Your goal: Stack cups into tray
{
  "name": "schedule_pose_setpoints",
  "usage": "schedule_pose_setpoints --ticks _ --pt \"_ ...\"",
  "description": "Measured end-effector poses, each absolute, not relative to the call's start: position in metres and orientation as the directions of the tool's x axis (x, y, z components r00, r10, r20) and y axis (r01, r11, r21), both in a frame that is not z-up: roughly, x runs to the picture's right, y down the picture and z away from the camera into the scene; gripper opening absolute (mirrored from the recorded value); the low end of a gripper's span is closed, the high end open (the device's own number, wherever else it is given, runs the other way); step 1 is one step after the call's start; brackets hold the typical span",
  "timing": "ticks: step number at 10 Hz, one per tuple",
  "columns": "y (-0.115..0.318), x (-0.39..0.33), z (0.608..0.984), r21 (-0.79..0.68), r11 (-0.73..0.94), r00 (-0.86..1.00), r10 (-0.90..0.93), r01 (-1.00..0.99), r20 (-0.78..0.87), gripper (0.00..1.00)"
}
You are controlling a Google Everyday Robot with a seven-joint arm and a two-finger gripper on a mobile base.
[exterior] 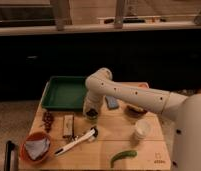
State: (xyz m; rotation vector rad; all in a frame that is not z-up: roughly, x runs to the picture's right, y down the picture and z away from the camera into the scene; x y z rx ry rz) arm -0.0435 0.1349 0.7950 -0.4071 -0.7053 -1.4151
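Observation:
The dark-green tray [63, 94] lies at the back left of the wooden table. My gripper [90, 107] points down just right of the tray's near right corner, directly over the olive-green cup [91, 115], which shows below it on or just above the table. The arm hides the cup's top. The cream-white cup [142, 129] stands upright on the table at the right, apart from the gripper.
A dark brown bowl [135, 110] sits behind the white cup. A blue object [112, 102] lies beside the arm. A white brush [76, 141], a snack bar [68, 125], grapes [48, 120], an orange bowl with cloth [36, 148] and a green pepper [123, 156] lie in front.

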Motion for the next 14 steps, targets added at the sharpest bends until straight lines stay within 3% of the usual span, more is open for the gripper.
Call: schedule_pose_setpoints --ticks 14 --pt "0.146 -0.043 0.816 0.148 0.126 -0.013 -0.716 0.981 0.698 0.80"
